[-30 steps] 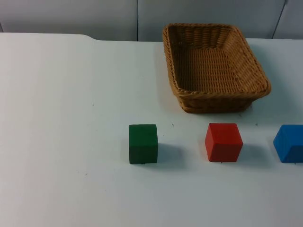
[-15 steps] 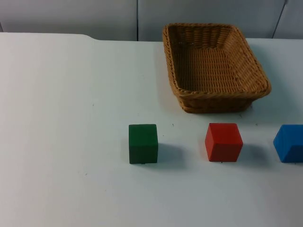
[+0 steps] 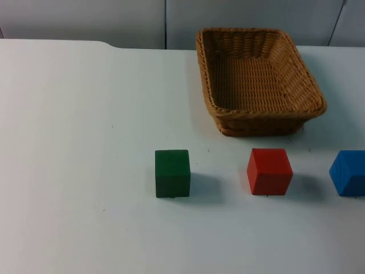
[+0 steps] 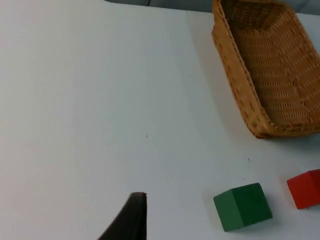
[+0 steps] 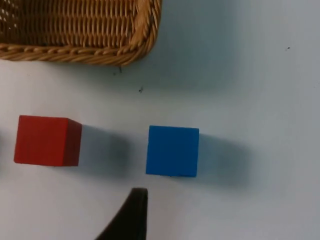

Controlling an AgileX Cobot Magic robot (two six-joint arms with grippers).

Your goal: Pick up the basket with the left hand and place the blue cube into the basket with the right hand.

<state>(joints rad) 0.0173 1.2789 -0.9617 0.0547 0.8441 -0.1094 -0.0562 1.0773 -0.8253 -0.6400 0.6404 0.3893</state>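
Observation:
An empty brown wicker basket (image 3: 256, 121) stands at the back right of the white table. The blue cube (image 3: 349, 172) sits at the table's right edge, in front of the basket. In the right wrist view my right gripper (image 5: 131, 216) hovers over the table just short of the blue cube (image 5: 172, 150), not touching it, with the basket's rim (image 5: 75, 51) beyond. In the left wrist view my left gripper (image 4: 131, 220) hangs over bare table, well away from the basket (image 4: 240, 85).
A red cube (image 3: 269, 171) lies between the blue cube and a green cube (image 3: 172, 173), the three in a row in front of the basket. The grey partition wall (image 3: 114, 20) closes the table's far side. The table's left half is bare white surface.

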